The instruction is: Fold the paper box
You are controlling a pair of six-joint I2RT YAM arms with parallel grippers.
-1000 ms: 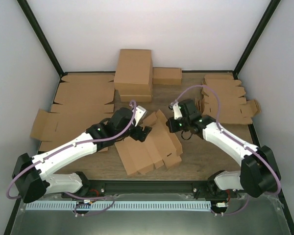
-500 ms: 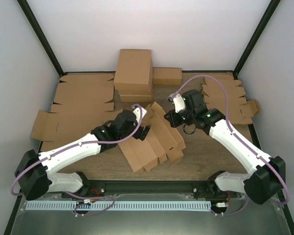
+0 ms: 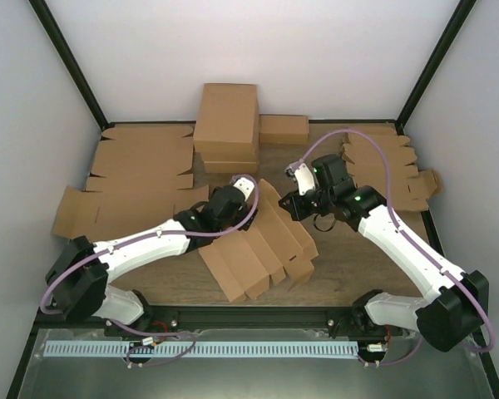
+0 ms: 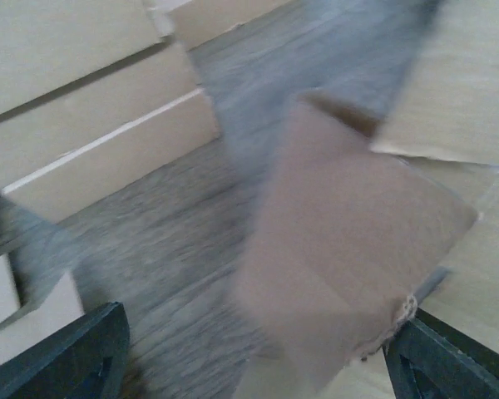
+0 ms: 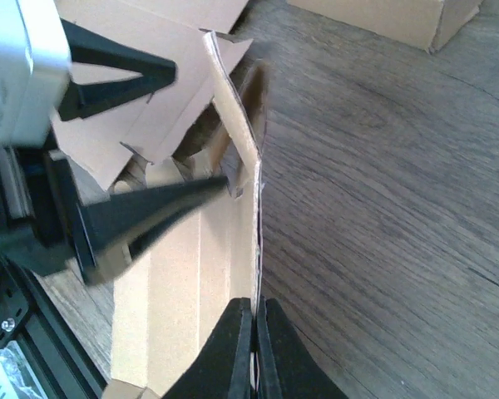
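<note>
The paper box (image 3: 258, 249) is a flat brown blank with flaps, lying at the middle of the table. My right gripper (image 3: 293, 206) is shut on its right edge, and in the right wrist view the jaws (image 5: 255, 332) pinch the thin cardboard (image 5: 183, 274), which rises tilted off the wood. My left gripper (image 3: 248, 202) is at the blank's far end, open wide. Its dark fingers (image 4: 66, 357) stand either side of a blurred raised flap (image 4: 349, 241). The same fingers (image 5: 150, 212) show in the right wrist view, straddling that upright flap.
Folded brown boxes (image 3: 226, 125) are stacked at the back centre, with a smaller one (image 3: 284, 129) beside them. Big flat cardboard sheets (image 3: 137, 179) cover the left side. A pile of blanks (image 3: 382, 170) lies at the right rear. Black frame posts and white walls enclose the table.
My left gripper has moved slightly away from me, along the blank to its far flap. My right gripper has risen with the blank's edge, shifting the blank.
</note>
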